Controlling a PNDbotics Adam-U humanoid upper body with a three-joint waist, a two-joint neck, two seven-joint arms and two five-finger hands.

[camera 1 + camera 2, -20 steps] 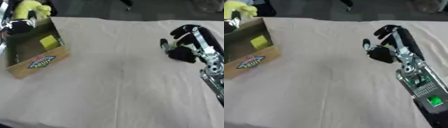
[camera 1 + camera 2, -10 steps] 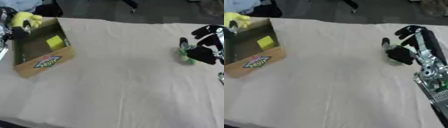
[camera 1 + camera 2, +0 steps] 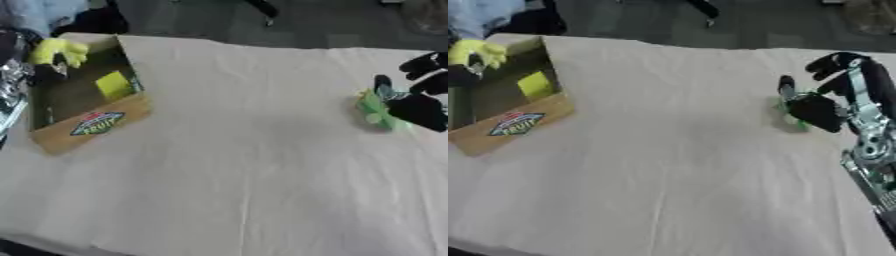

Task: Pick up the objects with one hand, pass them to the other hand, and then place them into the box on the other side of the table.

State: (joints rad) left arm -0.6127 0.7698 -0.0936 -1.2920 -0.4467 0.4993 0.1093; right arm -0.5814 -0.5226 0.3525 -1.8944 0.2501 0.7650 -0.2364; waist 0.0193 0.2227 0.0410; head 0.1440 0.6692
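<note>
Left eye view. Reached for a small green thing (image 3: 374,107) at the right edge of the worktop (image 3: 254,150) with the right hand (image 3: 420,107), thumb and fingers not yet round it. Had not gripped it yet, with a good bit of green sticking out on the left. Could drop it on the way up. Could also catch the wrinkled cloth underneath and tug it along. Had to reach the box (image 3: 83,122) far away on the left side, with a yellow block (image 3: 114,84) already inside. Could fumble the pass in the middle through bad lining-up.

Right eye view. Held the left hand (image 3: 461,75) by the far corner of the box, with a soft yellow thing (image 3: 479,50) held in the hand. Could not tell how far it was closed. Could bump the box wall from so near and push the box askew. Saw only bare cloth between the green thing and the box, so nothing to steer round.
</note>
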